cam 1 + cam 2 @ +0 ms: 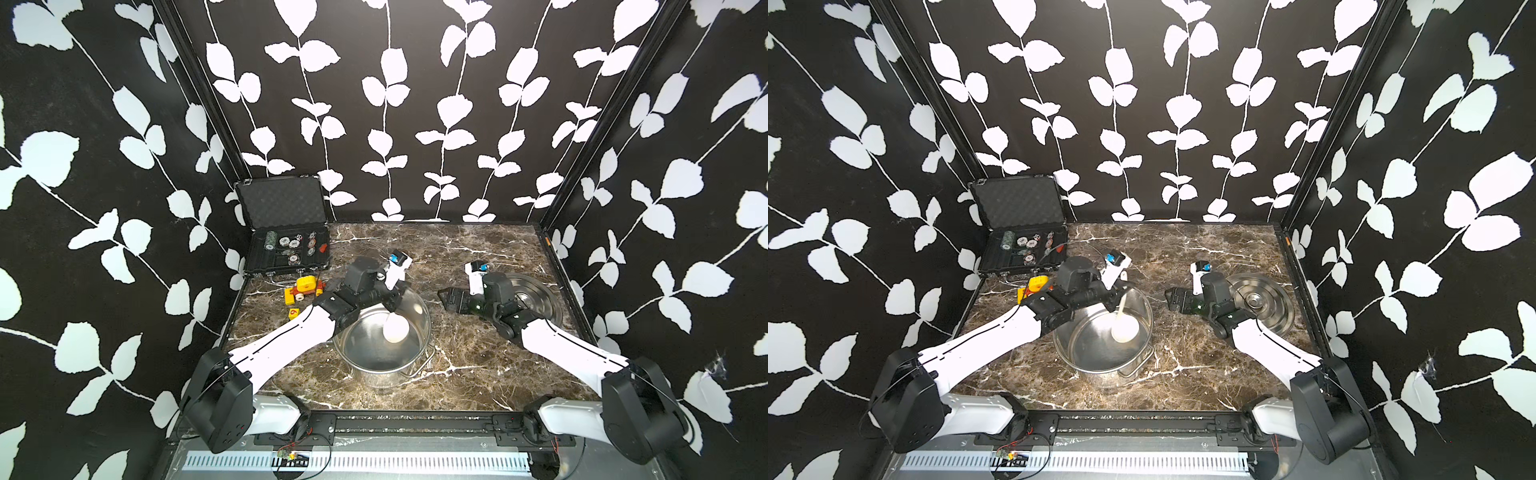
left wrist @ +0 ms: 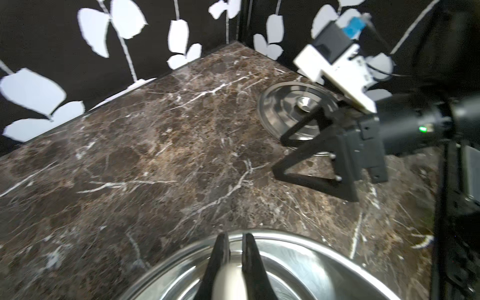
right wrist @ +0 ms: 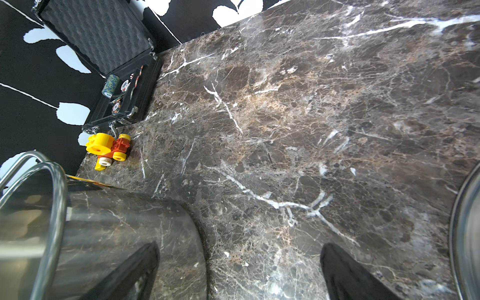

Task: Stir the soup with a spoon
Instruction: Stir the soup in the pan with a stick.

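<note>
- The long white plastic spoon (image 1: 395, 329) is clamped in the left gripper (image 2: 234, 241), handle slanting down into the round steel pot (image 1: 365, 353).
- The right gripper (image 3: 241, 275) is spread wide, empty.

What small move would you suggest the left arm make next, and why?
Probably sweep the spoon in a small circle around the pot: the left gripper is shut on its handle, and its white bowl hangs inside the pot, near the middle, so stirring can begin.

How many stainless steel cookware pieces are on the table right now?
2. The pot stands front centre with the spoon in it; the lid lies flat to its right. None seems hidden.
</note>
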